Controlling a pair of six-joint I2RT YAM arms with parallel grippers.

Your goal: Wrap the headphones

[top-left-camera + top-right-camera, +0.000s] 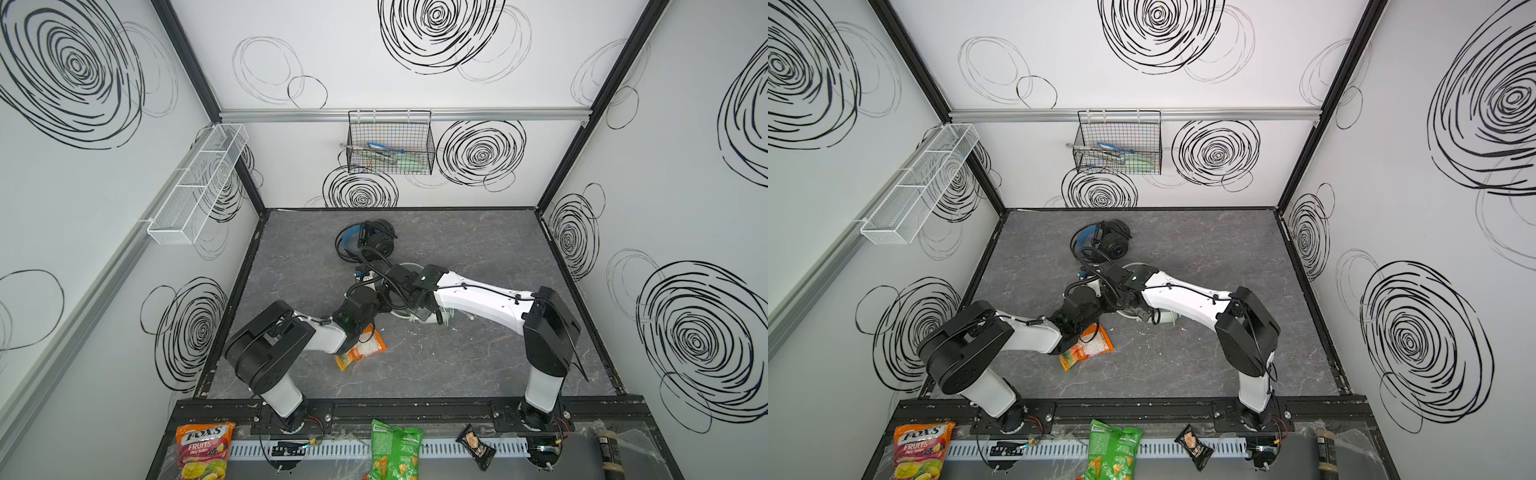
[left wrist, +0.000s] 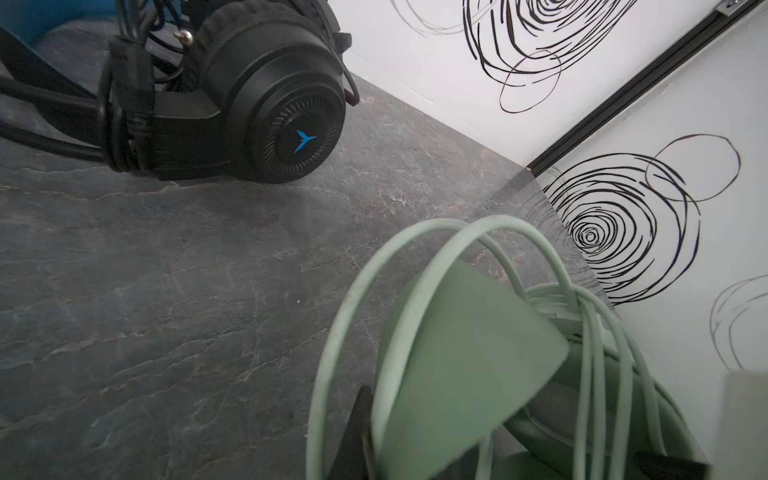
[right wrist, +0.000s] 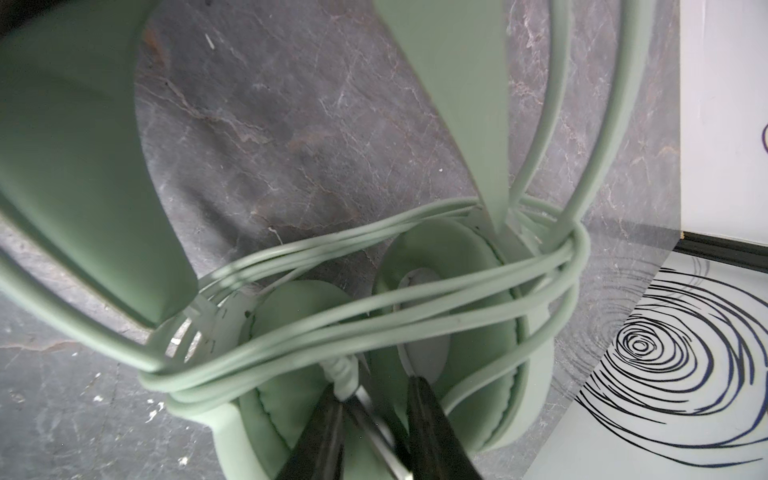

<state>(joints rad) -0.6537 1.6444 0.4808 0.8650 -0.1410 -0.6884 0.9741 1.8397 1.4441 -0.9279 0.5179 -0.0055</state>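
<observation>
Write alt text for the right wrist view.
Close-up: mint-green headphones against a grey marbled tabletop, their cable wound several times around both earcups. The right pincer straddles the cable's plug, its dark fingers parted.

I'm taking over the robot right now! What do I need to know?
Left gripper: shut on the mint-green headphones, mid-table.
Right gripper: open, jaws either side of the plug.
Black headphones: back of the table, black cable looks wrapped already.
Done: mint cable looped several times around the earcups.
Left: probably tuck the plug, then release.
</observation>
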